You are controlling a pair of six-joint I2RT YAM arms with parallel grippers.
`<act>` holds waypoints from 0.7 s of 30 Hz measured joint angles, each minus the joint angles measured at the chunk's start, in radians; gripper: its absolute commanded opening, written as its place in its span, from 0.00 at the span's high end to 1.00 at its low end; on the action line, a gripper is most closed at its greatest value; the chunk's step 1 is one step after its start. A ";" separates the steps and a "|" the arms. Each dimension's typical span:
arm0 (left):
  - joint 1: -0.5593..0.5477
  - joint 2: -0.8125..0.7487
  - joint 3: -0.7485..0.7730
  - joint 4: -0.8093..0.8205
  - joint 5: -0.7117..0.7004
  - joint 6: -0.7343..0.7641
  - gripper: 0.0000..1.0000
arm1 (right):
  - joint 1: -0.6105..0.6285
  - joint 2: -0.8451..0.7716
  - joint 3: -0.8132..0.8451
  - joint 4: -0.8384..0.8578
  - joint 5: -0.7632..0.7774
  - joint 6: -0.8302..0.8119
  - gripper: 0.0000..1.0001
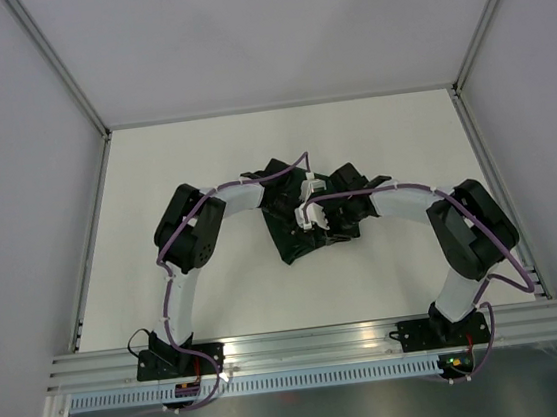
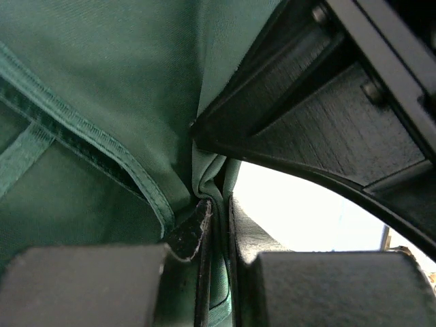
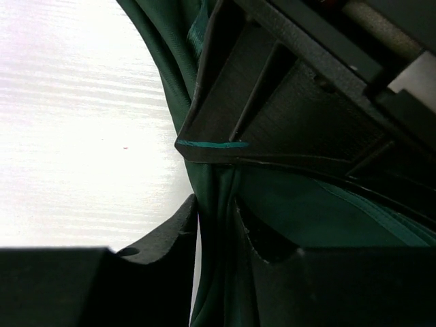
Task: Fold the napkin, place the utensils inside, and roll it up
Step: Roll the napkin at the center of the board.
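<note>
The dark green napkin [image 1: 297, 240] lies bunched at the middle of the white table, mostly under both grippers. My left gripper [image 1: 296, 198] is shut on a fold of the napkin [image 2: 219, 204], with cloth pinched between its fingers [image 2: 194, 231]. My right gripper [image 1: 328, 221] is closing on another fold of the napkin [image 3: 218, 225]. The two grippers sit close together, each showing in the other's wrist view as a black body. The utensils are out of view.
The white table [image 1: 203, 167] is ringed by grey walls with a metal frame rail [image 1: 304, 344] along the near edge. Both arms arc inward over the table's middle.
</note>
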 measured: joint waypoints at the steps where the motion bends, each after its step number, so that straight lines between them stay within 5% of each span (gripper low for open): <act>1: 0.001 0.000 0.000 0.000 0.002 -0.002 0.98 | 0.002 0.002 0.004 -0.007 0.000 0.002 0.71; 10: 0.008 0.007 0.000 0.016 0.010 -0.055 0.90 | 0.004 0.030 0.049 -0.070 -0.002 0.008 0.91; 12: 0.012 0.006 -0.014 0.043 0.017 -0.081 0.82 | 0.004 0.037 0.062 -0.087 -0.002 0.007 0.94; 15: 0.020 -0.013 -0.059 0.112 0.041 -0.133 0.38 | 0.004 0.054 0.087 -0.113 -0.003 0.005 0.95; 21: 0.028 -0.081 -0.146 0.239 0.052 -0.235 0.36 | 0.002 0.087 0.127 -0.163 -0.020 -0.008 0.97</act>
